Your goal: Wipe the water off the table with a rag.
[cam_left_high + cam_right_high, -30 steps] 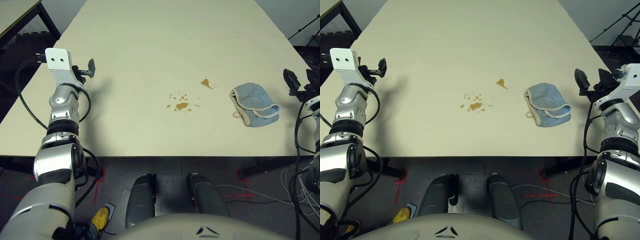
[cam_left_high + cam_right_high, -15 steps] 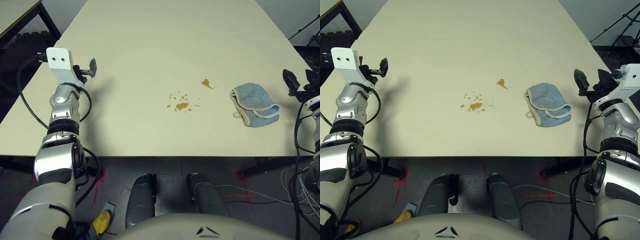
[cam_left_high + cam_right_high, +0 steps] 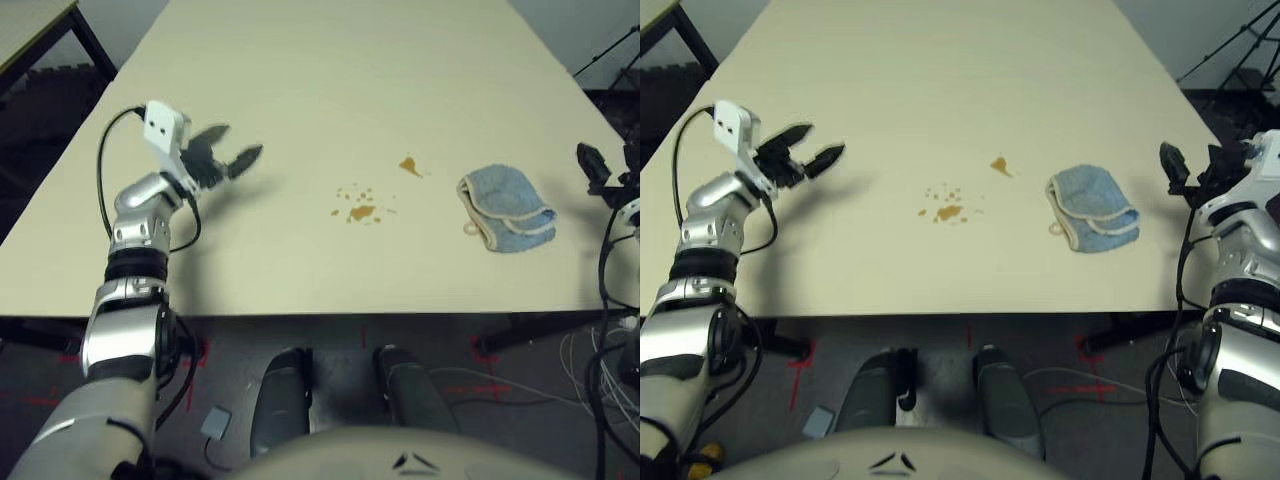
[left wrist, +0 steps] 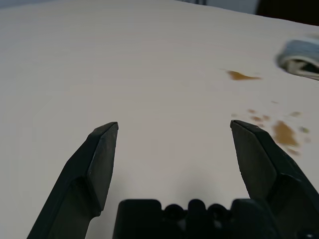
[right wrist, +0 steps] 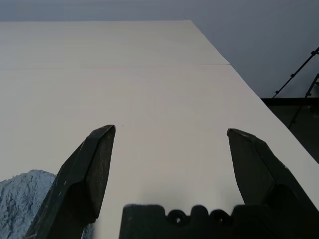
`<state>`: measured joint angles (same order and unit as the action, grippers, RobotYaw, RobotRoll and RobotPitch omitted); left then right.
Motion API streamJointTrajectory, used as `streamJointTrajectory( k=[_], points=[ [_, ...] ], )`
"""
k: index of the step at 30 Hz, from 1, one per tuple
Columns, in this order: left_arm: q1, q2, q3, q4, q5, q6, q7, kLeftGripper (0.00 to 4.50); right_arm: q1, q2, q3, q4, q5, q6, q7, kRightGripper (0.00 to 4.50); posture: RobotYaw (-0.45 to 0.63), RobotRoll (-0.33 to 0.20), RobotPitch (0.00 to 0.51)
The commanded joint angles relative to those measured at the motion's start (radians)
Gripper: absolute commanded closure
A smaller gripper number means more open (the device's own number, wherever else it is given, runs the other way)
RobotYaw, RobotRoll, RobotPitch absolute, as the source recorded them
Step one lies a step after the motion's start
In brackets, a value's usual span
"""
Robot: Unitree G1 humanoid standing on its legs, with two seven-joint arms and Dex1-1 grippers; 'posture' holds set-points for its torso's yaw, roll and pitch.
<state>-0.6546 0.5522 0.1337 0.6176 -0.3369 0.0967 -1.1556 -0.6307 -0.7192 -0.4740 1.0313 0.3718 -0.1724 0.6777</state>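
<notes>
Left claw (image 3: 232, 160) now toward water (image 3: 362, 211)

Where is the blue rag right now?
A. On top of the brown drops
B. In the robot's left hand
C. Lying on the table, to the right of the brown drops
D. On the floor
C. The rag lies crumpled on the table, apart from the water and to its right, and neither hand holds it.

bare table (image 3: 300, 90) between left tool (image 3: 232, 160) and rag (image 3: 505, 208)
</notes>
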Motion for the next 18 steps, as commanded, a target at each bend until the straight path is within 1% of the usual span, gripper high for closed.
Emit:
streamJointTrajectory(
  k=[1, 5, 14, 18],
  points=[
    [0.046, 0.034, -0.049, -0.114, -0.043, 0.118, -0.124, 0.00, 0.005, -0.012, 0.000, -0.007, -0.003, 0.014, -0.004, 0.04, -0.25, 0.000, 0.139],
    [0.067, 0.043, -0.080, -0.168, -0.045, 0.164, -0.175, 0.00, 0.003, -0.022, -0.002, -0.010, 0.000, 0.026, 0.002, 0.04, -0.26, 0.000, 0.137],
    [0.099, 0.032, -0.108, -0.210, -0.034, 0.156, -0.195, 0.00, 0.003, -0.038, -0.004, -0.019, 0.004, 0.053, 0.015, 0.04, -0.28, 0.000, 0.135],
    [0.101, 0.023, -0.106, -0.204, -0.033, 0.124, -0.183, 0.00, 0.004, -0.042, -0.003, -0.026, 0.004, 0.063, 0.020, 0.04, -0.29, 0.000, 0.135]
  ],
)
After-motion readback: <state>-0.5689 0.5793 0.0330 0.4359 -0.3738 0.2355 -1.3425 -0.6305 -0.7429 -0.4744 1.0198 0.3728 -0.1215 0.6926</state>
